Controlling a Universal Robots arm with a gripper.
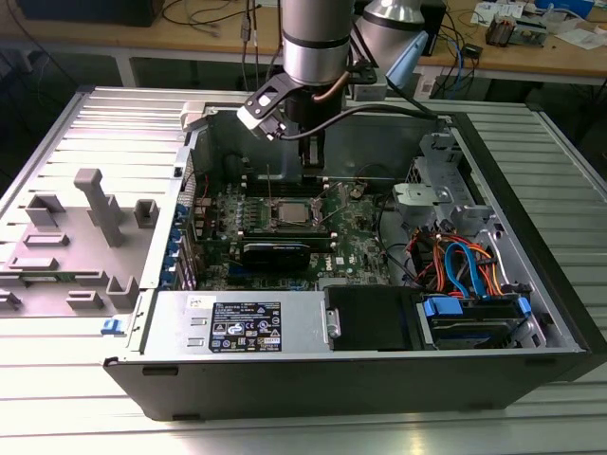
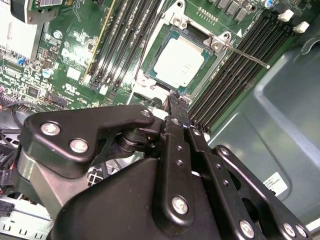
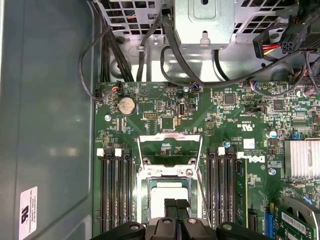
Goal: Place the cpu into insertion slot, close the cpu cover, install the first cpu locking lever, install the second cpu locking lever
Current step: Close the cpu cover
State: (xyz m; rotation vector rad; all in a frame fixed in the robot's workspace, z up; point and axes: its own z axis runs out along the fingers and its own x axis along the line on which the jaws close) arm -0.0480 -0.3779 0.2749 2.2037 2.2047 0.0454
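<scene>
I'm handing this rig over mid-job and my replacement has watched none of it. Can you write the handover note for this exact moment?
Gripper: fingers shut, holding nothing, poised above the cpu.
Cpu: lying flat in the insertion slot.
Cpu cover: swung open, away from the slot.
Locking lever: juts out sideways, unlatched.
Done: cpu placed.
Left: cover not closed, neither lever installed.
</scene>
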